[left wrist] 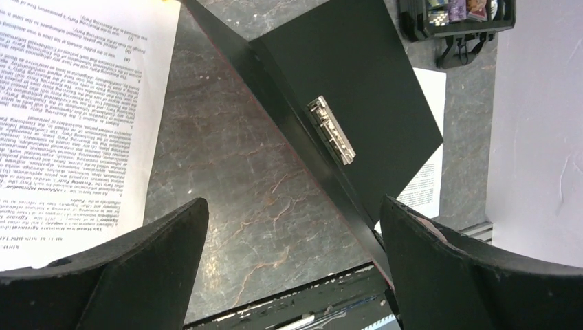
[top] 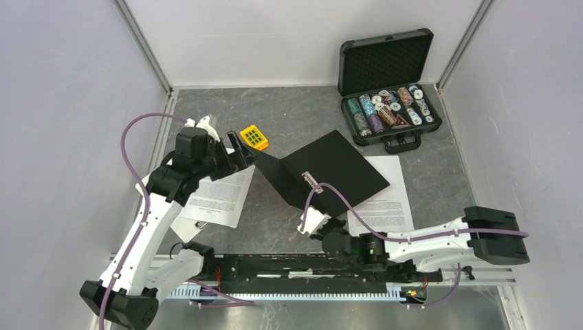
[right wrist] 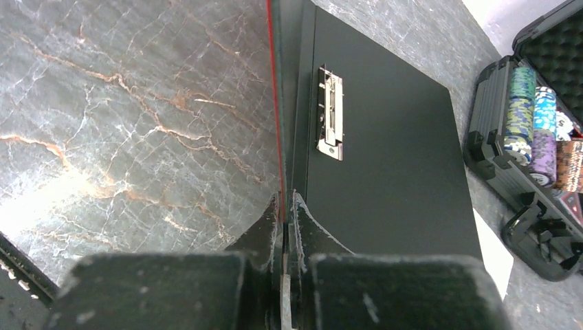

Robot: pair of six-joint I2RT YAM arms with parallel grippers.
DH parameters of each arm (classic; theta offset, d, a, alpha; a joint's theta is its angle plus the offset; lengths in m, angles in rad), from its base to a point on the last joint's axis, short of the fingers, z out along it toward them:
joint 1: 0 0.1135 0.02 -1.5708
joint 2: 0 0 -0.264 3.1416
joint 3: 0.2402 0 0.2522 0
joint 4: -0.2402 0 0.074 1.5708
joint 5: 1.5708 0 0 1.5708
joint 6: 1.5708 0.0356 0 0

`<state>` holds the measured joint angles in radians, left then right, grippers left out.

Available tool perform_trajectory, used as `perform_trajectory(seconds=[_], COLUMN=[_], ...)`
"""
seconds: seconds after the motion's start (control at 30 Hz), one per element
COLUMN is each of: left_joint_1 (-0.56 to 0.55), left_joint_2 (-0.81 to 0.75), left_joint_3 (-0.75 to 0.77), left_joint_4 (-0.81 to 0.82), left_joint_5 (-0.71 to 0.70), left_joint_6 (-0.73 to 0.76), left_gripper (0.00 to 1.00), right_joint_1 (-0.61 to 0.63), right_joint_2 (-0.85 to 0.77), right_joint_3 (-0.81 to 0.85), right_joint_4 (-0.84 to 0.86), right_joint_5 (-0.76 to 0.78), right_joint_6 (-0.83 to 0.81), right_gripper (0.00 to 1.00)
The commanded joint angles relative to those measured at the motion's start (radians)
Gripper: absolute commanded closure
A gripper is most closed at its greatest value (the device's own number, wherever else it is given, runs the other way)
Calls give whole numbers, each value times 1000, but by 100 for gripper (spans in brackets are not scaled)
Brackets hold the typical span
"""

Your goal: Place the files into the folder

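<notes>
On the folder, right end effector clamps tightly.

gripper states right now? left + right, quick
Left gripper: open, holding nothing.
Right gripper: closed on the raised cover edge of the folder.

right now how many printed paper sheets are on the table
2. The left sheet lies left of the open folder; the right sheet lies on its other side, one edge tucked under the folder. More may be stacked beneath either.
</notes>
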<state>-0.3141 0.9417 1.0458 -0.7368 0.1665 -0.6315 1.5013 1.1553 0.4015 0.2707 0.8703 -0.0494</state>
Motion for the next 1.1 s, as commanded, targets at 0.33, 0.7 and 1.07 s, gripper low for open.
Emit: perform_trajectory(seconds=[0.33,0.7,1.07], left_joint_1=[8,9,8], left_joint_2=[-86,-56,-56], left_joint_3=[-152,-200,-231], left_joint_4=[40,97,139], left_joint_5=[36,85,112], left_joint_6=[-99,-144,-165], left_gripper=[0,11,25], right_joint_1=[98,109,117], right_joint_2=[162,177,132], right_joint_3=[116,145,138], right_joint_4=[-1,-13,11], right_joint_5=[82,27,-88], right_joint_6=[95,66,85], right_gripper=[90,71,52])
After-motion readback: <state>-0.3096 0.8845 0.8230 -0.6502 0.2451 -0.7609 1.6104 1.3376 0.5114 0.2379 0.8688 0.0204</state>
